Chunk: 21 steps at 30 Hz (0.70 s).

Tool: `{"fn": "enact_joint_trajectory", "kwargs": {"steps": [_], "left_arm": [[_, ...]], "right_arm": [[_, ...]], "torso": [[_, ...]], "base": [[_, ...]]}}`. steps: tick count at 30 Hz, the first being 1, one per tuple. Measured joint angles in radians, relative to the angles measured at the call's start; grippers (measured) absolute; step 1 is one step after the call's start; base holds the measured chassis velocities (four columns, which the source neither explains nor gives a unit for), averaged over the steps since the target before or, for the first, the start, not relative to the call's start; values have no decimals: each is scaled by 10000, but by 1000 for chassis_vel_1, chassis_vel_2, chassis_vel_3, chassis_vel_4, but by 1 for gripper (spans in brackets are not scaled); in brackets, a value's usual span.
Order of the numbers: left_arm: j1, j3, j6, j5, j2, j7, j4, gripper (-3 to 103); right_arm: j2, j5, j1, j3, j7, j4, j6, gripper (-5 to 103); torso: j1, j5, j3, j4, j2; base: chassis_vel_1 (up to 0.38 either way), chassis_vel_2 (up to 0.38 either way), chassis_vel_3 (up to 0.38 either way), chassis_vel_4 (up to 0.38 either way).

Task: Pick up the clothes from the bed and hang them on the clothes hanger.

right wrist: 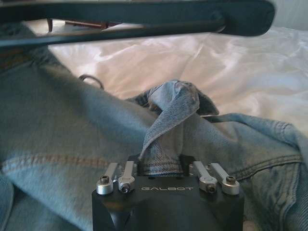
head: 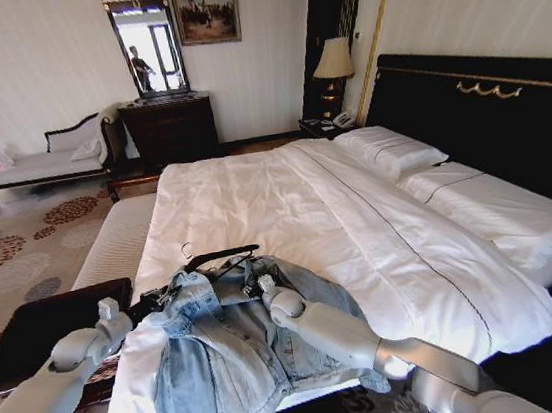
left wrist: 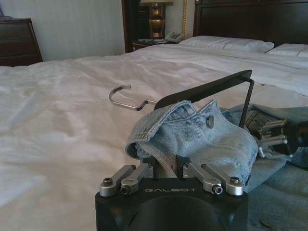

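Note:
The clothes, a light blue denim jacket (head: 236,357), lie crumpled at the near edge of the white bed (head: 285,200). The black clothes hanger (head: 220,258) rests at the jacket's collar with its metal hook (left wrist: 126,98) lying on the sheet. My left gripper (head: 157,302) is at the jacket's left shoulder, and the left wrist view has the gripper (left wrist: 166,162) shut on a raised denim fold (left wrist: 192,132) just under the hanger (left wrist: 207,89). My right gripper (head: 264,287) is at the other shoulder. The right wrist view has it (right wrist: 161,164) closing on a pinched denim fold (right wrist: 173,103) below the hanger bar (right wrist: 144,14).
A dark padded bench (head: 39,326) stands to the left of the bed's foot. The black headboard (head: 485,105) and pillows (head: 390,152) are at the far right. A dresser (head: 171,129), a chaise (head: 39,165) and a lamp (head: 334,61) line the back wall.

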Motion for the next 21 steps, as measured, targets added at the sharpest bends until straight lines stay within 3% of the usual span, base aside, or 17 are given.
{"fn": "enact_joint_trajectory", "kwargs": {"steps": [3, 4, 8, 14, 21], "left_arm": [[66, -51, -22, 63, 0, 0, -12, 21], [66, -51, -22, 63, 0, 0, -12, 21], [177, -144, -77, 126, 2, 4, -30, 21], [405, -320, -236, 140, 82, -18, -86, 21], [627, -409, -67, 26, 206, -456, -389, 21]], "right_arm": [[-31, 153, 63, 84, 48, 76, -4, 29], [-31, 153, 63, 84, 48, 76, -4, 29], [-33, 249, 112, 263, 57, 124, -47, 12], [68, 267, 285, 792, -52, -174, -134, 8], [77, 303, 782, 1174, -261, -453, -354, 8]], "torso": [[0, 0, 0, 0, 0], [0, 0, 0, 0, 0], [0, 0, 0, 0, 0], [0, 0, 0, 0, 0], [1, 1, 0, 1, 0]], "base": [[0, 0, 0, 0], [0, 0, 0, 0], [0, 0, 0, 0], [0, 0, 0, 0], [0, 0, 0, 0]]}}
